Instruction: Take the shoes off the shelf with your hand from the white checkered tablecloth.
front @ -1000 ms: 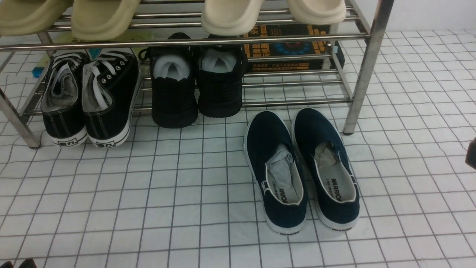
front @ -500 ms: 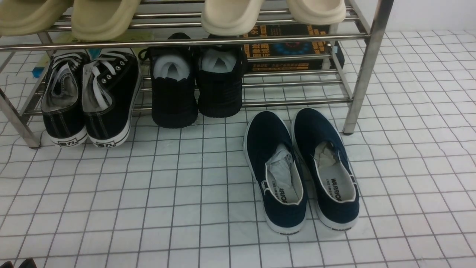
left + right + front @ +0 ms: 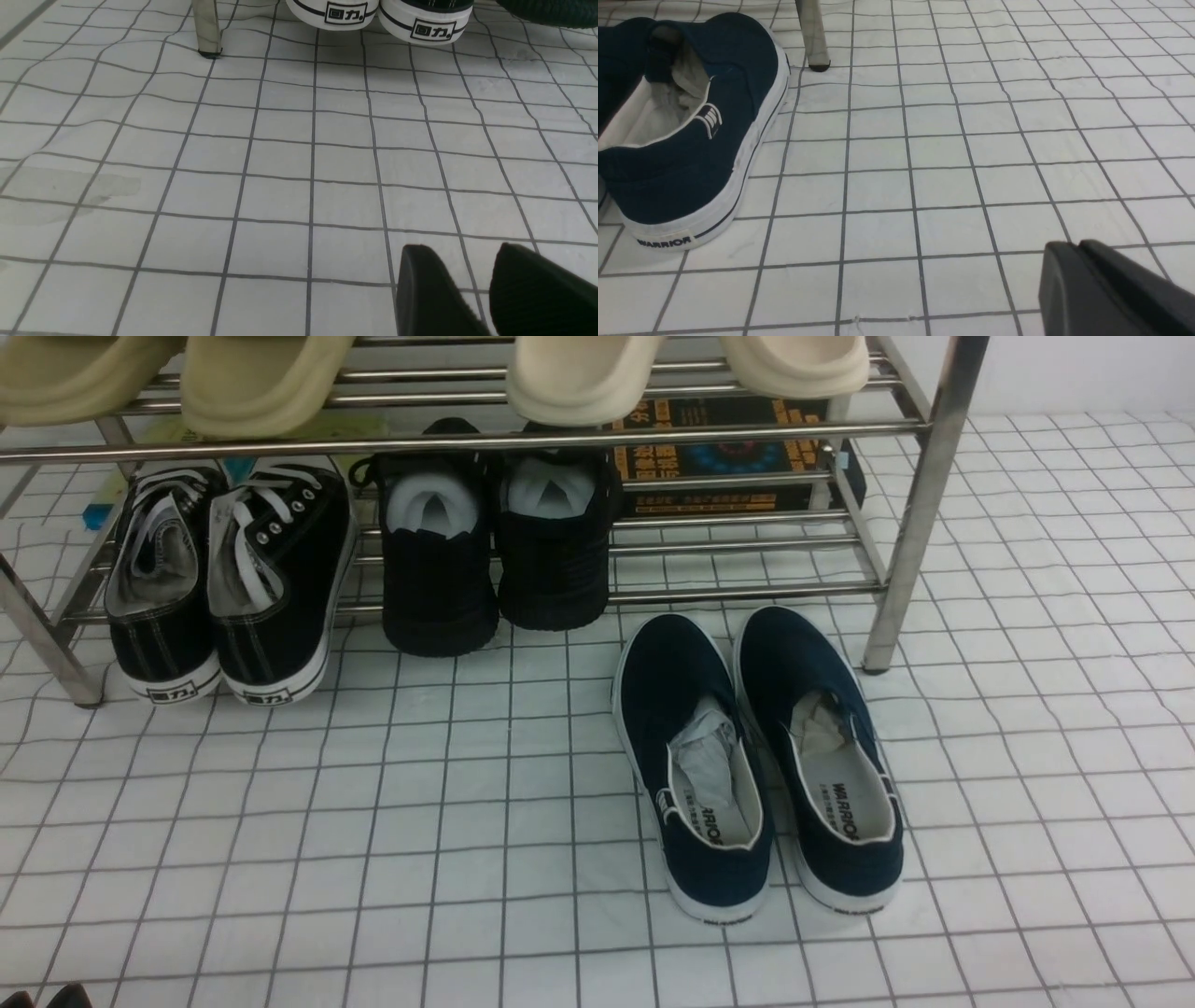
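Front view: navy shoes (image 3: 756, 761) sit side by side on checkered cloth (image 3: 373, 821), just off shelf (image 3: 920, 504). Left pincer (image 3: 472, 284) released, right pincer (image 3: 1083, 275) clenched, both w/o load.

The shoes (image 3: 756, 761) lie side by side on the tablecloth (image 3: 373, 821), just in front of the shelf (image 3: 920, 504) near its right leg. On the lower tier, lace-ups (image 3: 229, 579) sit at left with stuffed shoes (image 3: 495, 541) right of them. Slippers (image 3: 579, 373) rest on the upper tier, a box (image 3: 728, 462) behind.
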### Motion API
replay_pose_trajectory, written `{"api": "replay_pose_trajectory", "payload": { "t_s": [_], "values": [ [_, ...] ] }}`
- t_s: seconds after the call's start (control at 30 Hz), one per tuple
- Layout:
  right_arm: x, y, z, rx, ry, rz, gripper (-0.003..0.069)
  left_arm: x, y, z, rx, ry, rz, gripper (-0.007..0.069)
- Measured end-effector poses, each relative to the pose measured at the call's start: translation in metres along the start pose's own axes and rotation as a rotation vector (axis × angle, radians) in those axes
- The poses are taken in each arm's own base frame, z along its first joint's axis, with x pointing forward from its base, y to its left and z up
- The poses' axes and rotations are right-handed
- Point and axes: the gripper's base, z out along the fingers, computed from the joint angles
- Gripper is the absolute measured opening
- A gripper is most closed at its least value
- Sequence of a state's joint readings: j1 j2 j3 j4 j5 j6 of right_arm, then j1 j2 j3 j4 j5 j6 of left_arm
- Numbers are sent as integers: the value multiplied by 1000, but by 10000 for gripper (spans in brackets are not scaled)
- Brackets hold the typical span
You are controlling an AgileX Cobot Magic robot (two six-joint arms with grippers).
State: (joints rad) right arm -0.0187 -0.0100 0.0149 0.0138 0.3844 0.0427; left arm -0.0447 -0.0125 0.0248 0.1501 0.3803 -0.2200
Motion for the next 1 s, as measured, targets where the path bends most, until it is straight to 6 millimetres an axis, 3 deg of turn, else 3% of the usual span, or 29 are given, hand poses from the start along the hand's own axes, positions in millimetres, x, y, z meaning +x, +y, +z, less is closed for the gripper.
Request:
{"api": "replay_pose_trajectory", "payload": {
  "t_s": [1.0],
  "values": [
    [0, 3, 0, -59, 5, -23, 64, 0, 0, 0, 0, 0, 1, 240]
  ]
}}
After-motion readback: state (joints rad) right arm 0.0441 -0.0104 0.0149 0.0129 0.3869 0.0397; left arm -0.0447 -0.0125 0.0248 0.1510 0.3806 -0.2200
